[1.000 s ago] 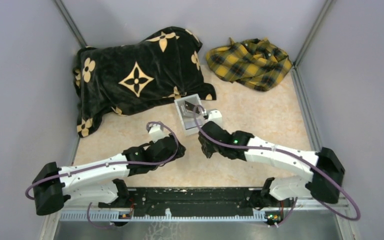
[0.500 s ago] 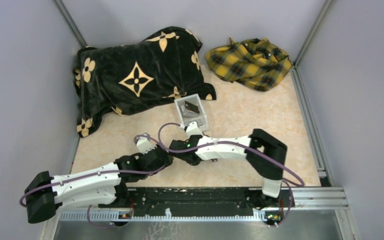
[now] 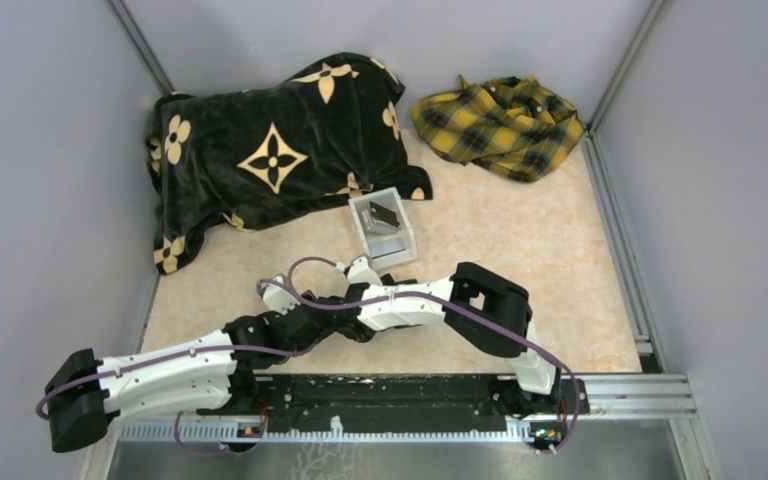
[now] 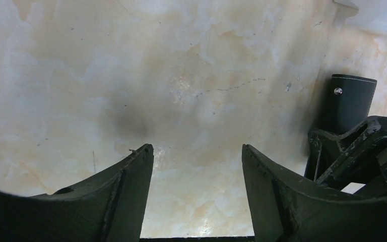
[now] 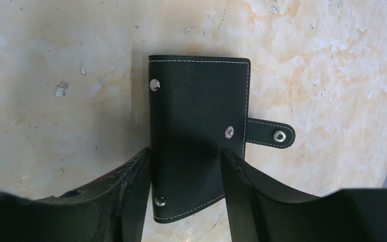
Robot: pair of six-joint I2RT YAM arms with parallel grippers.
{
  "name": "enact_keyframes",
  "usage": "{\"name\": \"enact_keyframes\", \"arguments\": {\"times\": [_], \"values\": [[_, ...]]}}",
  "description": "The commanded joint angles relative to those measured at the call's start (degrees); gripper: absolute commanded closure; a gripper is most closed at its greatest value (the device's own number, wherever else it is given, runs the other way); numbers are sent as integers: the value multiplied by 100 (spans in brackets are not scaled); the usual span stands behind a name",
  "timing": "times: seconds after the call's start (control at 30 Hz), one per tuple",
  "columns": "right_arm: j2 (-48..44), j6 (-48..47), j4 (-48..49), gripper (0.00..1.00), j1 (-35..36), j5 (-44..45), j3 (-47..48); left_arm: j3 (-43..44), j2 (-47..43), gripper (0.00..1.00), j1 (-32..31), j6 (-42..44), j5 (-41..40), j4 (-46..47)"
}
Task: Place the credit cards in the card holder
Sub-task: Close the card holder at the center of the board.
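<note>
At the far left a black blanket [image 3: 270, 150] with tan flower motifs lies bunched on the marbled beige tabletop [image 4: 131, 60]. The left gripper [image 4: 196, 151] hangs low over bare table. Its 2 fingers are spread wide, with nothing between them and nothing touched. Just to its right lies the card holder [image 5: 196, 101], a closed black wallet flat on the table. 3 silver studs show on its cover, and its strap [image 5: 269, 134] is unsnapped and sticks out to one side. The right gripper [image 5: 185, 154] sits directly over the holder's near end, jaws parted and pinching nothing. Whether the fingertips touch the cover I cannot tell. Beyond both grippers, a clear open-top box [image 3: 397, 248] holds 1 dark credit card [image 3: 385, 214] leaning inside. A yellow plaid cloth [image 3: 500, 125] lies crumpled in the far right corner.
</note>
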Motion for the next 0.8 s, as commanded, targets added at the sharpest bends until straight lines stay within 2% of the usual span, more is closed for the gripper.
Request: {"name": "enact_keyframes", "arguments": {"times": [0.0,0.13,0.2,0.4,0.67,0.77], "values": [[-188,117,169,46,372,-22,441,105,191,28,9,-57,-41,32],[-644,101,235,44,452,-46,409,199,338,28,12,-55,2,39],[-946,39,392,39,479,-127,299,261,411,28,14,-25,-13,20],[-1820,-171,902,37,541,-307,-218,429,538,27,10,-5,-66,-104],[-2802,-675,1409,37,721,-144,-610,814,643,25,2,3,-260,-555],[-3162,-903,1558,36,860,239,-744,959,739,24,-8,54,-247,-544]]}}
